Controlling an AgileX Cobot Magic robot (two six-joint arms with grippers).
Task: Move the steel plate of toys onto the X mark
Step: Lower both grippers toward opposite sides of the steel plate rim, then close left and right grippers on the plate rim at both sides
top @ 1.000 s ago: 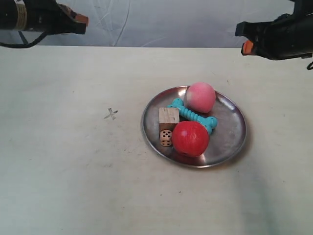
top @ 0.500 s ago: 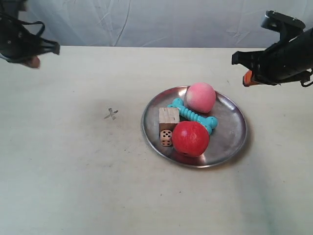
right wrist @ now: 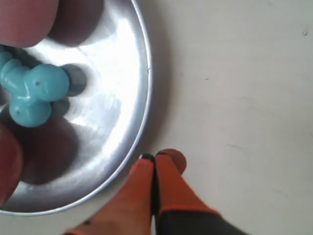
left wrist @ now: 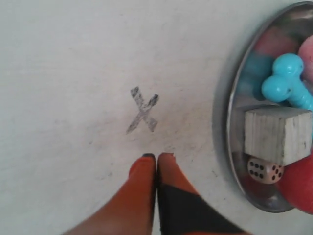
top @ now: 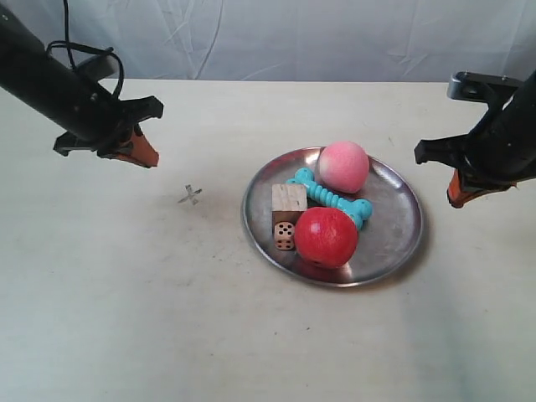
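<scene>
The steel plate (top: 394,230) lies right of centre and holds a red ball (top: 326,236), a pink ball (top: 343,166), a turquoise bone (top: 331,198), a wooden cube (top: 289,201) and a small die (top: 285,235). The X mark (top: 190,195) is on the bare table to the plate's left. My left gripper (top: 144,156) hovers shut beyond the X mark (left wrist: 142,109), its tips (left wrist: 156,156) pressed together and holding nothing. My right gripper (top: 457,194) is shut too, its tips (right wrist: 154,156) just outside the plate's rim (right wrist: 142,117).
The pale table (top: 126,293) stretches wide in front and at the left. A grey cloth backdrop (top: 293,38) runs behind the table's far edge. Both black arms reach in from the upper corners.
Both arms have come down from the top corners. The left gripper now hangs near the X mark and the right one beside the plate's right rim. The plate has not moved.
</scene>
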